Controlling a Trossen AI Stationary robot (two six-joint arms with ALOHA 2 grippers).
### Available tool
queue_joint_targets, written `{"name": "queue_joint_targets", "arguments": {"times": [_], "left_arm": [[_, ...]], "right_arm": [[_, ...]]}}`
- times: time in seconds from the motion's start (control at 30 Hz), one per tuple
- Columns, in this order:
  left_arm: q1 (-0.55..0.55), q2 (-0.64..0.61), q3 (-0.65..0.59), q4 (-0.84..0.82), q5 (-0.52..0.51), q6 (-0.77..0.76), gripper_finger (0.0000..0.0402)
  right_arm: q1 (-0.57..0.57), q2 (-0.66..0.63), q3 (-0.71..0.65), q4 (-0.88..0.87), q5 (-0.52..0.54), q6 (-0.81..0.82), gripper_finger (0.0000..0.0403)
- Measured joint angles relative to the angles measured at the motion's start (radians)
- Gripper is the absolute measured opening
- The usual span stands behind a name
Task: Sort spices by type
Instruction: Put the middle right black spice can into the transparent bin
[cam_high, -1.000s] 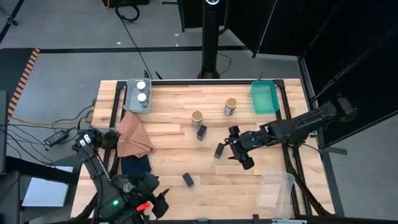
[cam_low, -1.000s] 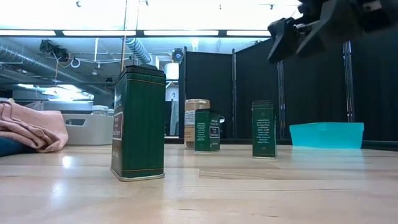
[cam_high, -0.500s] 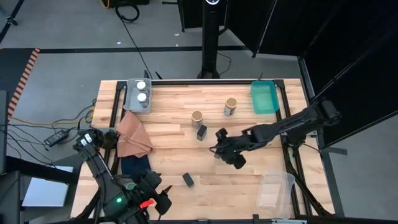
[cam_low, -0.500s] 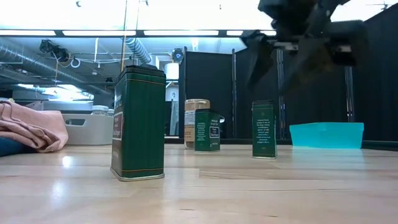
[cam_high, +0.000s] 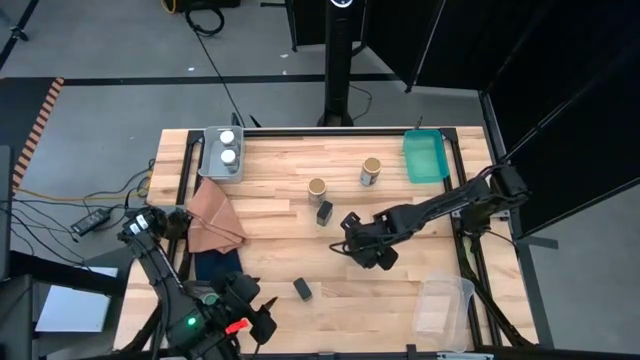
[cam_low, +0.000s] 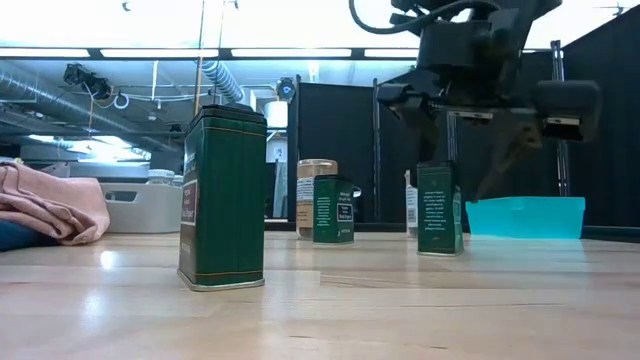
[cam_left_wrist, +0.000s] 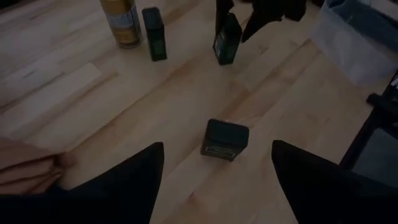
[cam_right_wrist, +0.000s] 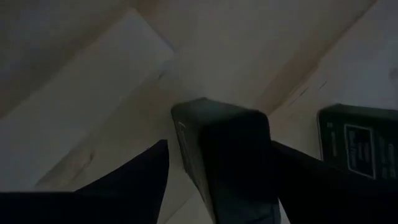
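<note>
Wood table (cam_high: 280, 180): my landmark; everything below is placed against its plank top.
Right gripper (cam_high: 360, 240): mine, down near the table's middle; its fingers (cam_right_wrist: 124, 180) stand spread either side of a dark tin (cam_right_wrist: 227, 155), and I cannot tell if they touch it.
High view: that middle tin is hidden under my gripper, so only the wrist and low views show it.
Low view: the middle tin (cam_low: 439, 207) stands upright on the wood, my gripper hanging over its top.
Second tin (cam_high: 324, 212): upright, just beside a tan-lidded jar (cam_high: 317, 189), toward the table's far half.
Other tan-lidded jar (cam_high: 371, 171): farther back, near the teal tray (cam_high: 425, 158).
Third tin (cam_high: 302, 289): alone near the table's front edge; the left wrist view shows it from above.
White-lidded jars (cam_high: 228, 146): in a grey bin (cam_high: 209, 160) at the far left corner.
Left gripper (cam_left_wrist: 214, 186): mine, fingers wide, hovering over the table's front-left part, facing the third tin.
Brown cloth (cam_high: 212, 218): over the left edge.
</note>
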Motion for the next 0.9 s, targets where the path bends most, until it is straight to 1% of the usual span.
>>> {"name": "queue_joint_targets", "arguments": {"times": [0.07,0.17,0.37,0.7,0.9], "left_arm": [[0.002,0.000,0.000,0.000,-0.008,0.000,0.0302],[0.008,0.000,0.000,0.000,-0.015,0.001,0.0302],[0.026,0.000,-0.010,0.000,-0.028,0.022,0.0302],[0.049,0.000,-0.014,0.000,-0.030,0.066,0.0302],[0.069,0.000,-0.014,0.000,-0.039,0.087,0.0302]], "right_arm": [[-0.005,0.004,0.000,-0.011,0.007,-0.001,0.0257],[-0.013,0.007,0.000,-0.011,0.009,-0.001,0.0223],[-0.020,0.010,0.000,-0.006,0.016,0.043,0.0130],[-0.019,-0.016,-0.002,-0.007,0.030,0.198,0.0129],[-0.019,-0.123,-0.002,-0.031,0.030,0.300,0.0129]]}}
